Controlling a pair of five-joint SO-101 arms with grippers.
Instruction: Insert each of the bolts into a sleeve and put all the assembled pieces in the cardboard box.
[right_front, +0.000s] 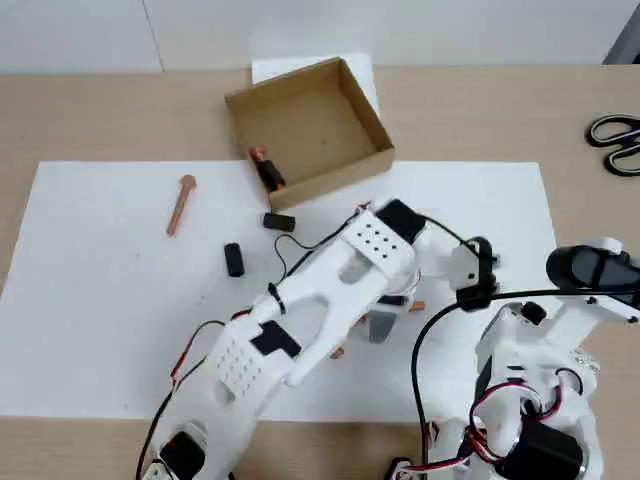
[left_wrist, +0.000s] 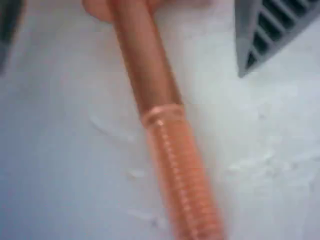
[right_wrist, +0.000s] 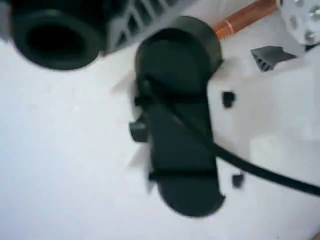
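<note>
Clock bearings are read in the high view, taken from the left tool.

1. The right arm (right_front: 545, 330) is nearest, at 3 o'clock of the left tool (right_front: 383, 322). A sleeve (right_wrist: 57, 32) sits at the right tool (right_wrist: 112, 20). I cannot tell whether that tool grips it. Risk: a loose hold lets the sleeve tip or drop when a bolt pushes in.
2. The left arm's black camera mount (right_wrist: 180, 120) and its cable (right_wrist: 260, 167) sit close in front of the right wrist. Risk: an advance by the right arm snags the cable or knocks the mount, and alignment is lost.
3. The left tool is open. Its fingers (left_wrist: 265, 35) stand either side of the bolt (left_wrist: 160, 110) without touching it. The bolt lies flat on the white sheet (right_front: 120, 300). Risk: the round shank rolls or skids out as the tool closes. Fingers this low may also drag the sheet.
4. The first loose sleeve (right_front: 234, 259) is at 10 o'clock, and the second loose sleeve (right_front: 278, 222) is just beyond it. Risk: an arm swinging toward the box sweeps them away.
5. The spare bolt (right_front: 181, 205) lies at 10 o'clock, farther out. Risk: it rolls if the sheet shifts.
6. The cardboard box (right_front: 345, 170) is farthest, at 11 o'clock on the counter (right_front: 60, 110). One assembled piece (right_front: 266, 170) lies against its left wall. Risk: a low carry clips the rim and shoves the light box.
</note>
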